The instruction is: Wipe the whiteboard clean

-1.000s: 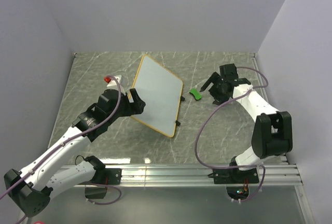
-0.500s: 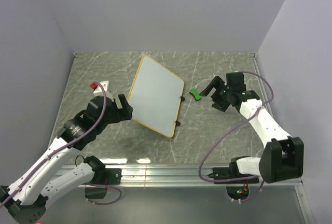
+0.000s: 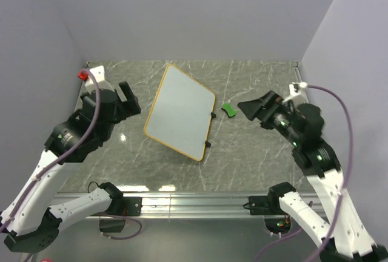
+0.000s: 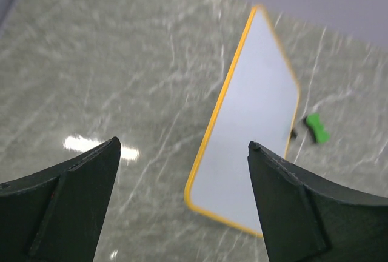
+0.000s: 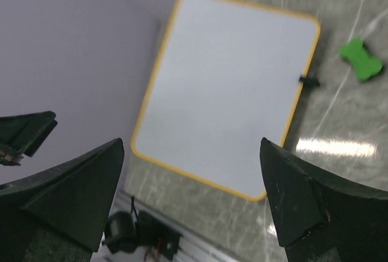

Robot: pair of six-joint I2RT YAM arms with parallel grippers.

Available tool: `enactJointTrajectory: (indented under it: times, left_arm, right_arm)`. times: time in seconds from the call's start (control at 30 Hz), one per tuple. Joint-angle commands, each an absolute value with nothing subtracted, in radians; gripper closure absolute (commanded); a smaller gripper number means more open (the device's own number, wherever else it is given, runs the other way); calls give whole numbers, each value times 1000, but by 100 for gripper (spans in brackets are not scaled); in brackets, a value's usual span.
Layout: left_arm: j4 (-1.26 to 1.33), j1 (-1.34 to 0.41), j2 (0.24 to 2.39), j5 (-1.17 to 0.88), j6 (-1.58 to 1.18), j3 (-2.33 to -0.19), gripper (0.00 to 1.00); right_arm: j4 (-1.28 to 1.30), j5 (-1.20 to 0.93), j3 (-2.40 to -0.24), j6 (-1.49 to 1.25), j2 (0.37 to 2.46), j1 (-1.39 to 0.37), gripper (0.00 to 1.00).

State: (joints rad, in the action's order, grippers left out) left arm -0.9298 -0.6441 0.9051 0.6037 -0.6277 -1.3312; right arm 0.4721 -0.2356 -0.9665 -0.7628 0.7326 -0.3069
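Left pincer [image 4: 183, 144] and right pincer [image 5: 192, 144] both hang released, spread wide. Between them the whiteboard [image 3: 180, 111] lies on the bench [image 3: 242, 147]: plain white, orange frame, rounded corners, black clips [image 3: 207, 144] facing the right pincer.

Bottom edges crop the left gripper [image 4: 183, 142] and right gripper [image 5: 191, 141].

1. No text, label, brand, number or sign can be read in the top, left wrist or right wrist view.
2. The whiteboard [image 3: 180, 111] shows a plain white face with no legible writing on it.
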Motion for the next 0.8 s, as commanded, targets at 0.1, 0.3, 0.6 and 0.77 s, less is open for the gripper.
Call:
enactJointTrajectory:
  times: [0.1, 0.3, 0.6, 0.77]
  left_arm:
    - [-931, -647, 983, 744, -531, -1554, 8]
    - [-930, -647, 1015, 667, -575, -1580, 1]
    - [-930, -647, 994, 569, -676, -1525, 1]
    - [-959, -647, 988, 566, -667, -1560, 1]
  right_arm:
    - [572, -120, -1000, -750, 635, -305, 0]
    - [597, -143, -942, -755, 488, -305, 0]
    - [738, -97, -959, -759, 353, -305, 0]
    - [718, -158, -936, -772, 328, -305, 5]
